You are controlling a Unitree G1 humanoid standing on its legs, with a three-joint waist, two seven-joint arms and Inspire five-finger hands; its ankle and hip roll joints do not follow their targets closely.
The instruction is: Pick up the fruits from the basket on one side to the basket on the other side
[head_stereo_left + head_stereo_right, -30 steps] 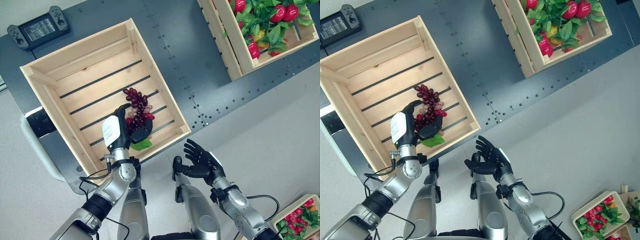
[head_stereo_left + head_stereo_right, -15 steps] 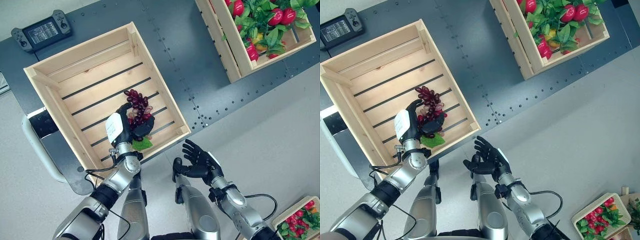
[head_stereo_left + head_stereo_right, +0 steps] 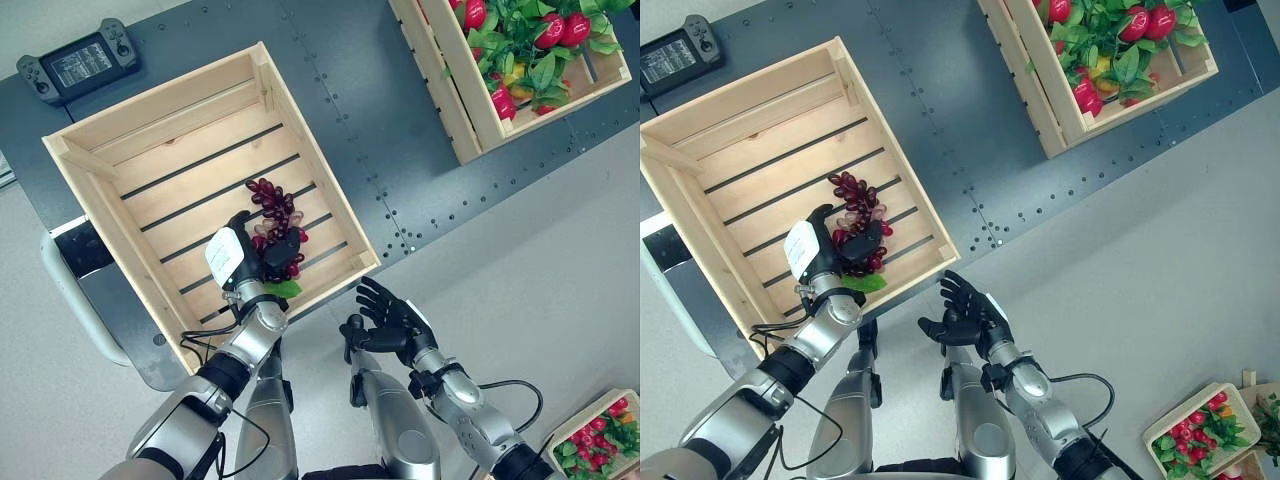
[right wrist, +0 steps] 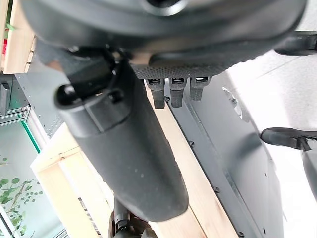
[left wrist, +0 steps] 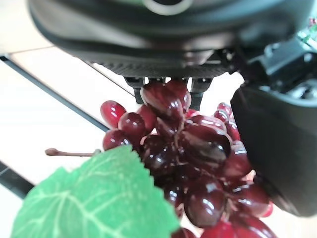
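Observation:
A bunch of dark red grapes (image 3: 272, 200) with a green leaf (image 3: 284, 290) is in the pale wooden crate (image 3: 160, 100) on my left. My left hand (image 3: 232, 262) is open around the bunch's near end, over the crate's slatted floor near its front wall. In the left wrist view the grapes (image 5: 193, 148) and leaf (image 5: 94, 203) sit against the palm, with the thumb (image 5: 277, 144) curled beside them. Whether the bunch rests on the slats I cannot tell. My right hand (image 3: 392, 322) hangs open off the table's near edge, just right of the crate's front corner.
A second wooden crate (image 3: 455, 90) at the back right holds red fruits and green leaves (image 3: 540, 60). A dark handheld controller (image 3: 78, 62) lies at the back left. A small tray of fruit (image 3: 600, 430) sits on the floor at lower right.
My left hand has lowered, still open, around the grapes at nearly the same spot in the crate. My right hand has drifted slightly left toward the crate's front corner.

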